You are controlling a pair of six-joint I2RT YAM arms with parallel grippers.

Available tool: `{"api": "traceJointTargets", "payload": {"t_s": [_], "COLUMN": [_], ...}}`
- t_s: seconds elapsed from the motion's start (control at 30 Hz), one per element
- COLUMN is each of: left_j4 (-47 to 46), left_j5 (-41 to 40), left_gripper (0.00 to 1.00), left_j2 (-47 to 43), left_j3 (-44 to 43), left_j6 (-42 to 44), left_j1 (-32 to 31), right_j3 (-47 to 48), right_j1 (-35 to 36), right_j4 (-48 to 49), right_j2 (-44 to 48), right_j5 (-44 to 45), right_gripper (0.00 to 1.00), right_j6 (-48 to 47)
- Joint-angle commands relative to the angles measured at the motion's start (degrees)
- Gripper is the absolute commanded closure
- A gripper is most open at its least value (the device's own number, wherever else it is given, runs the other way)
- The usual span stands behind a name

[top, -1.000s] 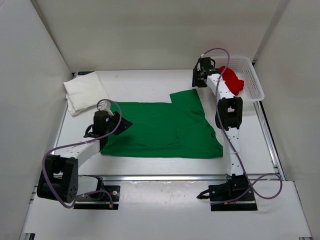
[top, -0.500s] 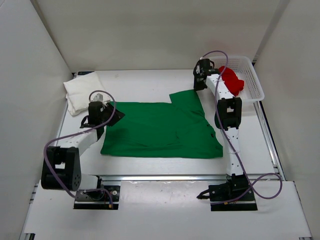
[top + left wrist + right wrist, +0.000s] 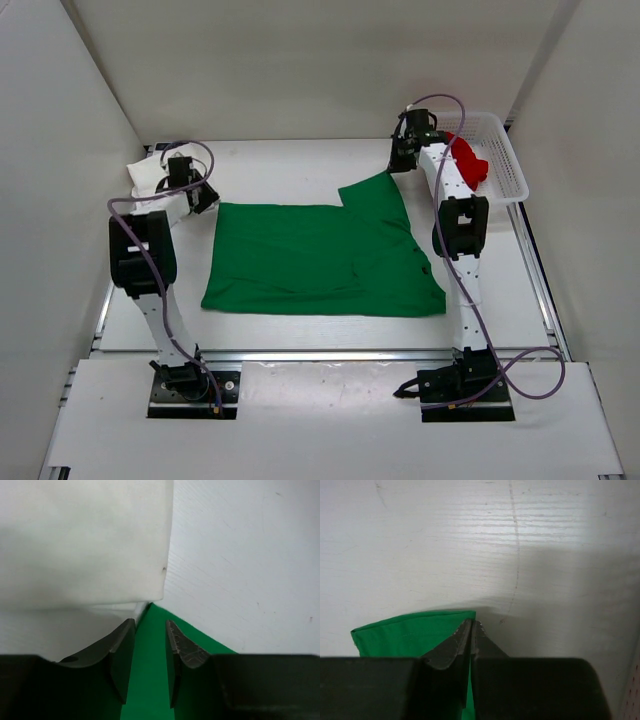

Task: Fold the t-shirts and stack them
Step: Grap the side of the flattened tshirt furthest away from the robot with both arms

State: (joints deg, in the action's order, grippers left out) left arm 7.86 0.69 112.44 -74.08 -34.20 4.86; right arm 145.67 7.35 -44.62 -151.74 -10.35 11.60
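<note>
From above: a bright green t-shirt point(image 3: 310, 260) lies spread flat on the white, faintly grained table point(image 3: 300, 165). Its cloth is smooth and one short sleeve juts toward the far right. At the far left sits a white t-shirt point(image 3: 143, 175), folded into a soft, pillow-like pad. At the far right stands a white plastic mesh basket point(image 3: 512, 170) with a red t-shirt point(image 3: 467, 160) crumpled inside it. The left gripper point(image 3: 200, 192) is at the green shirt's far left corner, beside the white pad. The right gripper point(image 3: 398, 168) is at the tip of the jutting sleeve.

From the left wrist: the two dark, ribbed fingers point(image 3: 122, 652) stand apart, clamping nothing. Green cloth shows in the gap between them, where the shirt's pointed corner ends just at the white shirt's straight folded edge. That white cloth is plain and matte, with one tiny dark speck near its edge.

From the right wrist: the dark fingers point(image 3: 455, 645) are pressed together on the square, hemmed corner of the green sleeve, and a sliver of green shows between them. The bare tabletop beyond shows fine wood-like streaks and a thin curved scratch.
</note>
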Motion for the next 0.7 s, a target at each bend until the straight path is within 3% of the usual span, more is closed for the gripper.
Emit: {"api": "traceJointTargets", "payload": {"t_s": [0.0,0.43,0.67], "left_j4": [6.8,11.7,15.7], "left_j5": [-4.2,-6.5,-7.4], "left_gripper": [0.58,0.56,0.67], "left_j2": [1.6,8.4,11.0], "left_j3": [-6.3,-14.0,-18.6], "left_j6": [5.6,10.5,12.1], "left_j1": [-1.5,-3.9,-5.8], "right_j3": [2.8,3.7,4.5], "right_j1": [-0.2,-0.4,-1.2], "right_j4": [-0.5,-0.2,-0.8], "right_j2": [0.7,1.6,3.0], "right_j5": [-2.3,-3.5,-4.3], "right_gripper": [1.00,1.00,1.00], "right_j6": [0.5,0.7,0.8]}}
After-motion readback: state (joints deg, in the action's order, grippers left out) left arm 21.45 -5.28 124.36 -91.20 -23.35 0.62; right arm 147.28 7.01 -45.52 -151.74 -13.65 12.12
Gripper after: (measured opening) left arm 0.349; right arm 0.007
